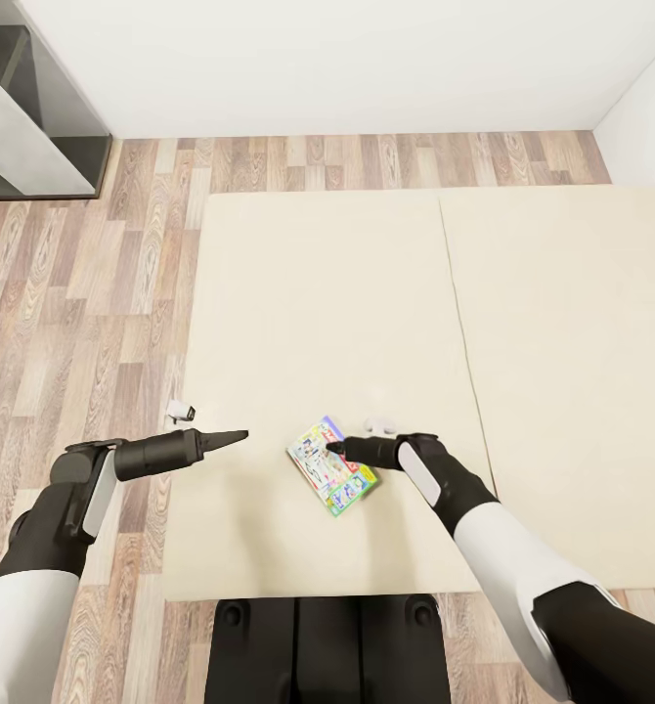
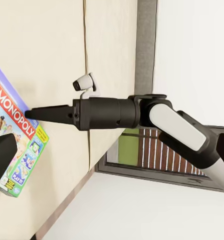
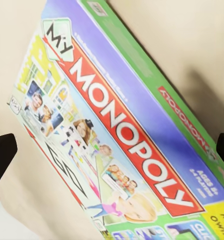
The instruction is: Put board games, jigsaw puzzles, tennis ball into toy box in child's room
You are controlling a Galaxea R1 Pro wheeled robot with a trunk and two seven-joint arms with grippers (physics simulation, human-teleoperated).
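One board game point(image 1: 332, 481), a flat "My Monopoly" box with a white, purple and green cover, lies on the cream bed point(image 1: 318, 293) near its front edge. My right gripper point(image 1: 337, 450) hovers open just over the box's far edge. In the right wrist view the box point(image 3: 117, 140) fills the space between the spread fingertips point(image 3: 1, 155). The left gripper point(image 1: 235, 437) hangs open over the bed to the left of the box, apart from it. Its wrist view shows the box point(image 2: 14, 145) and the right gripper point(image 2: 31, 114) pointing at it. The toy box, table, jigsaw puzzles and tennis ball are out of view.
The bed is two mattresses joined at a seam point(image 1: 464, 323). Wood-plank floor point(image 1: 93, 313) runs along its left and far sides. A dark grey piece of furniture point(image 1: 34, 108) stands at the far left by the white wall. My base point(image 1: 327, 645) is against the bed's front edge.
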